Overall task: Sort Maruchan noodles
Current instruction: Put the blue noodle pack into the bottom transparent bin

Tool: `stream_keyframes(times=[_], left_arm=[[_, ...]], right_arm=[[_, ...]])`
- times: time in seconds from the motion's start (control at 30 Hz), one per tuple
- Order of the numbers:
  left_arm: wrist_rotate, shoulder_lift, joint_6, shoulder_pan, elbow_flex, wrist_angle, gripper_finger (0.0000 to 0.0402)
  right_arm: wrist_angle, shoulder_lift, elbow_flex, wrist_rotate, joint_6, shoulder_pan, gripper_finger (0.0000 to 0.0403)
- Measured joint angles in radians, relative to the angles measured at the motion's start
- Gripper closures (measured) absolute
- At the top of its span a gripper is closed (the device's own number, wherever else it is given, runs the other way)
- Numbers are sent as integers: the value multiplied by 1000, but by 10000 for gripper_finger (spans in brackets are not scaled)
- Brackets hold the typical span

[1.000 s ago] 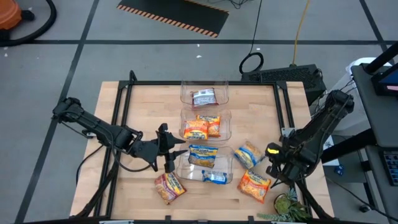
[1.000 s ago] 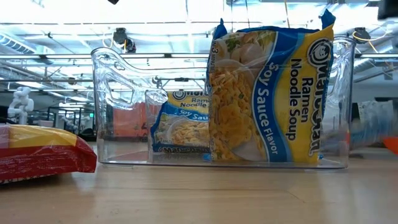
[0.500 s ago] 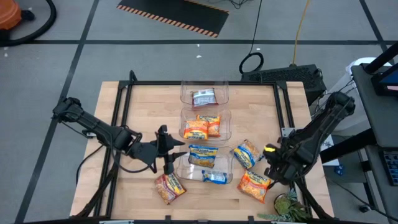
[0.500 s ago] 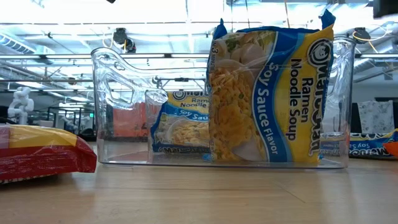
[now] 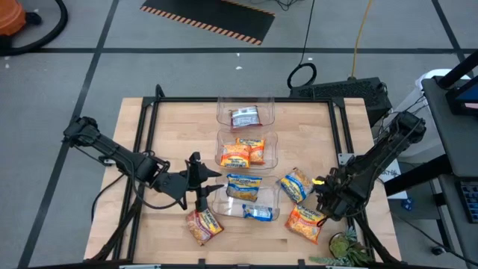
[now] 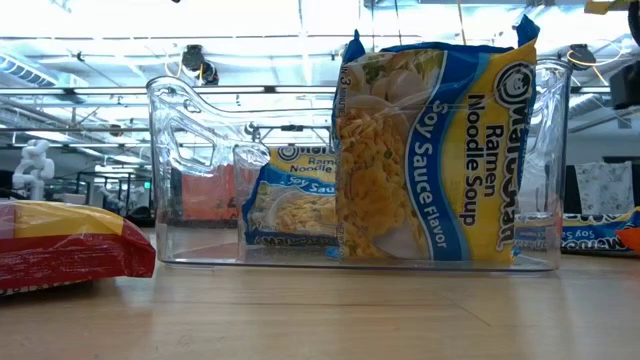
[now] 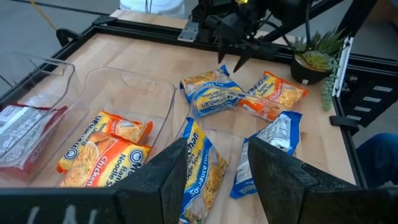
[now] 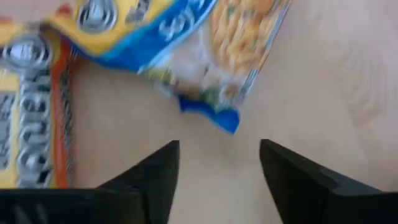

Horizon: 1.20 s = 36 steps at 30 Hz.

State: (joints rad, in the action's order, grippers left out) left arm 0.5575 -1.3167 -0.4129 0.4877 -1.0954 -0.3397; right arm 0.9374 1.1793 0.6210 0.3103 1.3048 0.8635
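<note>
Near the surface's right edge, the right gripper (image 5: 327,200) hung with jaws spread and empty over a loose blue-and-yellow packet (image 5: 296,184) and orange packet (image 5: 305,222). Toward the left, the left gripper (image 5: 203,185) waited part open, holding nothing. Sorting looked over halfway: the far bin (image 5: 245,102) held one reddish packet, the middle bin (image 5: 246,137) two orange, the near bin (image 5: 246,211) two blue. A reddish-brown packet (image 5: 203,224) remained loose.

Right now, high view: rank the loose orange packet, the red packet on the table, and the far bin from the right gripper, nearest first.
1. Orange packet, just beside the right gripper.
2. Far bin, at the table's far side.
3. Red packet, near edge, left of the bins.
</note>
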Motion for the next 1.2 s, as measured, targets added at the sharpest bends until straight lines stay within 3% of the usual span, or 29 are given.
stream_keyframes(times=[0.2,0.5,0.87,1.03,1.2], left_arm=[[0,0,8,0,0,0,227],[0,0,35,-4,0,0,227],[0,0,68,-18,0,1,227],[0,0,60,-29,0,1,227],[0,0,47,-29,0,1,227]], right_arm=[[-85,0,-74,29,-25,-8,155],[-135,-2,-121,106,-92,-27,182],[-183,-65,-121,119,-177,-27,198],[-185,-77,-121,138,-167,-27,233],[-186,-77,-121,138,-166,-27,307]])
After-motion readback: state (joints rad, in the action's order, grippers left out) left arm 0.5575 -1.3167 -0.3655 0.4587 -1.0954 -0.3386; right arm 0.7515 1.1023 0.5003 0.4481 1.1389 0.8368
